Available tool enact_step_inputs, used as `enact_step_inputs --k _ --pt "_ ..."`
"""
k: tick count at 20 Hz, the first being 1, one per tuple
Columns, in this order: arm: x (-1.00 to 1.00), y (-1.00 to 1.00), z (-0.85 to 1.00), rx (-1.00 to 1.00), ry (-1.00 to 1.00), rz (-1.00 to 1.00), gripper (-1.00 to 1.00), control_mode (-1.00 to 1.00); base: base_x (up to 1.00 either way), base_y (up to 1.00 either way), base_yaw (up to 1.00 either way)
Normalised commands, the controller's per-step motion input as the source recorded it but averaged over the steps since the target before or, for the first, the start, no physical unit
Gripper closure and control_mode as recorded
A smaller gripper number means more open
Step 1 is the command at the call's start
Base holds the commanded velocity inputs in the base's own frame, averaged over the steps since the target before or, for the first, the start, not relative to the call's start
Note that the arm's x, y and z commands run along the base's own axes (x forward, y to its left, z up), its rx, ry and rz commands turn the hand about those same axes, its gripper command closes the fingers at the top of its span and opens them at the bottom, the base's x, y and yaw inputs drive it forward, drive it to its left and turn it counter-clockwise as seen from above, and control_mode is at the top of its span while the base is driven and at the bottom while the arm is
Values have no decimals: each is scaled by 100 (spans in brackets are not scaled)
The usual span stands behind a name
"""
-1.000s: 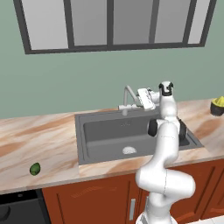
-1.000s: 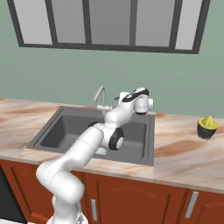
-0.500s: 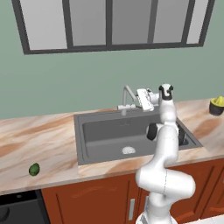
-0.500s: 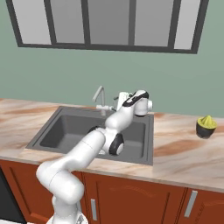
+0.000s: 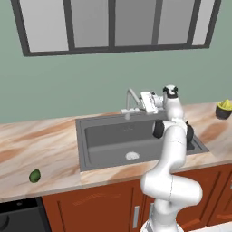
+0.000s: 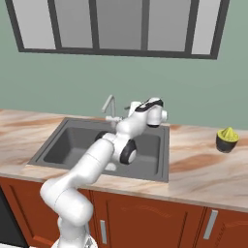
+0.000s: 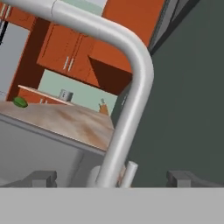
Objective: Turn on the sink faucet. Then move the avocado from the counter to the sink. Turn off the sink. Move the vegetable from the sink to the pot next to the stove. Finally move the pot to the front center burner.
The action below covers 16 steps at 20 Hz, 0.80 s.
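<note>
The silver sink faucet (image 5: 132,99) (image 6: 110,103) stands at the back rim of the dark grey sink (image 5: 113,138) (image 6: 72,143). My gripper (image 5: 141,104) (image 6: 125,110) (image 7: 111,178) is open right at the faucet. In the hand view its bent pipe (image 7: 131,109) rises between my two fingertips (image 7: 41,177), and the small lever (image 7: 127,172) at its base sits just ahead of them. I see no water falling from the spout. The small dark green avocado (image 5: 35,176) (image 7: 20,102) lies on the marbled counter (image 5: 41,149), far left of the sink.
A dark bowl holding a yellow-green thing (image 5: 224,108) (image 6: 226,139) stands on the counter right of the sink. A black appliance (image 5: 16,217) sits below the counter at the far left. The green wall and a window (image 5: 113,22) close the space behind the faucet.
My hand has edged a little closer to the faucet, its jaws still wide. The avocado and the bowl have stayed where they were.
</note>
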Motion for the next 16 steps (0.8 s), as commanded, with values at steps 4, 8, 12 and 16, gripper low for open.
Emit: enact_step_inputs --k 4,8,12,16 --pt "0 73 -1 -15 14 -28 -100 -100 0 0 0" --pt "7 83 -22 -21 12 -30 -100 -100 0 0 0" --pt "8 74 -34 -15 5 -26 100 -100 0 0 0" --pt "15 44 -15 -4 2 -18 100 -100 0 0 0"
